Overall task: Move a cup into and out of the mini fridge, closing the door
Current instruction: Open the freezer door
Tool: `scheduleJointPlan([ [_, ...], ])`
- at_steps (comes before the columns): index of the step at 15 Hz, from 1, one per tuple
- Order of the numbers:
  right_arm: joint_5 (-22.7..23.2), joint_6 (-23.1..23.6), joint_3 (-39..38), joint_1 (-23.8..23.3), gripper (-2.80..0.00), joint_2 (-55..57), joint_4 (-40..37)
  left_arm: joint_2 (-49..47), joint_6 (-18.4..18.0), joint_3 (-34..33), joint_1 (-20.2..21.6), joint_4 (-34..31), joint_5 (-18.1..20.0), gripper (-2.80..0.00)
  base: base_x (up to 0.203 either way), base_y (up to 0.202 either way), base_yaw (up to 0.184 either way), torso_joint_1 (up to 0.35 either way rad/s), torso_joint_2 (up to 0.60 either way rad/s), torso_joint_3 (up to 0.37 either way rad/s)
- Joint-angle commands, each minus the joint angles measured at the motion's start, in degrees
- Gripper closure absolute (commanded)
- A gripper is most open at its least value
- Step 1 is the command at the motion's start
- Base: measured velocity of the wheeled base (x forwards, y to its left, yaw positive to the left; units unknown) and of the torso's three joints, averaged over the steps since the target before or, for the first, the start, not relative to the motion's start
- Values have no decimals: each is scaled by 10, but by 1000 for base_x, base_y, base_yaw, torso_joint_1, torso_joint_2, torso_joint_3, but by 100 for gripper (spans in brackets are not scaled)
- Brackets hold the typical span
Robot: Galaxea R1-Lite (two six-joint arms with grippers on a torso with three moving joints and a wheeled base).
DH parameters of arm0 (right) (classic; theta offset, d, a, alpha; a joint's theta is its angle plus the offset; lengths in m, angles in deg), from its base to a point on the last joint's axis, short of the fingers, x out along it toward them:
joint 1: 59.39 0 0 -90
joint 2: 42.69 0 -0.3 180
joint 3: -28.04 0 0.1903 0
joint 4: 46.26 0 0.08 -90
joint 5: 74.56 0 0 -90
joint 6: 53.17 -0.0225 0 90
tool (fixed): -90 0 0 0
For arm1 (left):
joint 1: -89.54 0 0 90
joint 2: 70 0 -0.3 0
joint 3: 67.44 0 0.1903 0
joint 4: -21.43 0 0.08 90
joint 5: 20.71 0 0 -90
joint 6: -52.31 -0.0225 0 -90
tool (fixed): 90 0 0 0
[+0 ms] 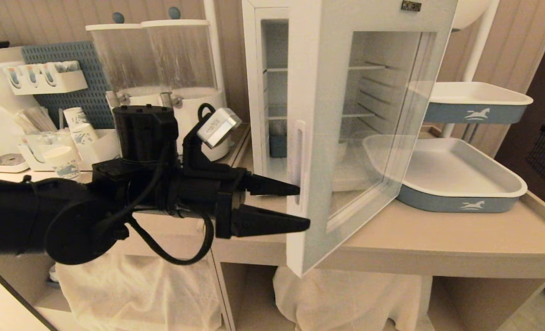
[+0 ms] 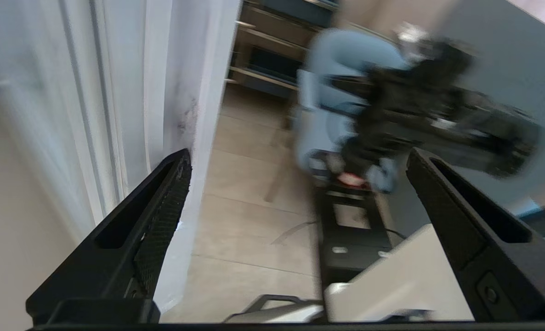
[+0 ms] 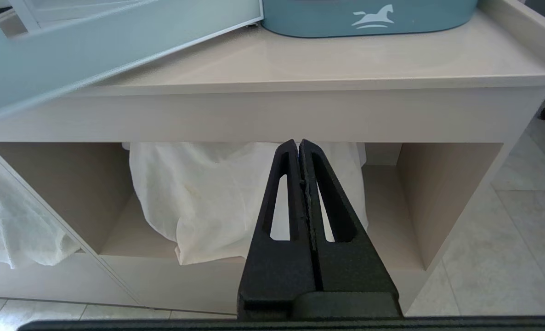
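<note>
Glass fills most of the door (image 1: 369,138), so it can crack if it gets a hard knock. The frame around the glass looks stiff and smooth. It swings on hinges on the right side of the mini fridge (image 1: 272,92), so I think a light push will move it. The best place to touch it is the white frame by the long handle (image 1: 300,161), not the window.

The door stands wide open and sticks out past the front of the counter (image 1: 438,239). The left gripper (image 1: 302,207) reaches in from the left with its two black fingers (image 2: 167,202) spread wide apart and nothing between them. The tips sit right at the handle edge of the door. In the left wrist view one finger lies against the white edge, and the other is out in the open air.

The cup cannot be made out for sure. A pale round shape shows low inside the fridge through the glass, but it is too dim to name.

The right gripper (image 3: 300,151) hangs low in front of the counter, pressed shut and empty.
</note>
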Motion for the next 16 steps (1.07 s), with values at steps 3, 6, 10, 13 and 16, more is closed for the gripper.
scheduleJointPlan([
  [3,0,0,0,0,0,0,0,12,-1,-4,-49,8,-36,-280,0,0,0,0,0,0],
  [6,-1,0,0,0,0,0,0,13,0,-5,-90,7,-56,-280,0,0,0,0,0,0],
  [10,0,0,0,0,0,0,0,16,11,-12,-132,8,-83,-280,0,0,0,0,0,0],
  [13,0,0,0,0,0,0,0,21,24,-11,-206,8,-127,-280,0,0,0,0,0,0],
  [16,0,0,0,0,0,0,0,25,34,-11,-232,8,-144,-280,0,0,0,0,0,0],
])
